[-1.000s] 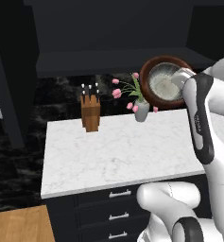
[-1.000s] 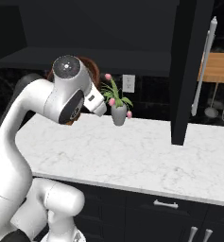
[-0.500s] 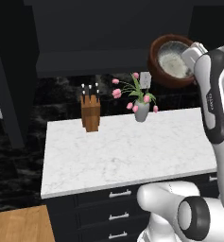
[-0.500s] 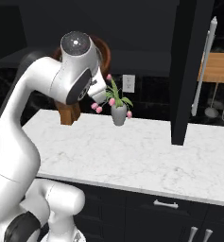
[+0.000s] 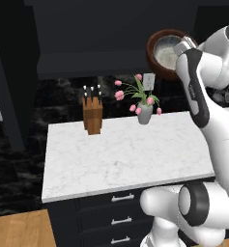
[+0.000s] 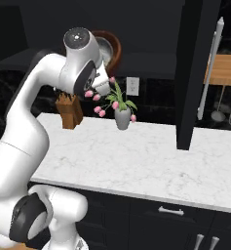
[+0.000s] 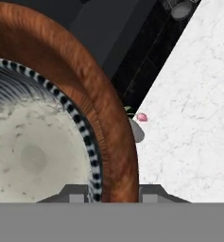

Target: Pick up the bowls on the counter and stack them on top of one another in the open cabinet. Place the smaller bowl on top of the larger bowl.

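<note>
- The hand (image 7: 113,191) is gripping the rim of the big brown bowl (image 7: 92,101), one fingertip on each side of the wall, so it is closed on that bowl.
- The small grey bowl (image 7: 33,151) is already sitting inside the brown one, its speckled pale inside facing the hand camera; both are riding together.
- The bench (image 5: 128,152) is lying well below, carrying a knife block (image 5: 92,115) and a vase of pink tulips (image 5: 144,112) near its back edge.
- In the left base view the stacked bowls are hanging high above the bench, tipped toward the camera, at about the level of the dark open cabinet (image 5: 94,60).
- Judging by this, the step in hand is carrying the stack to the cabinet shelf; the next move calls for levelling the bowls, easing them over the flat shelf, then letting go.
- No brands, labels or readable writing are showing anywhere except the maker's lettering on the arm's dark band.
</note>
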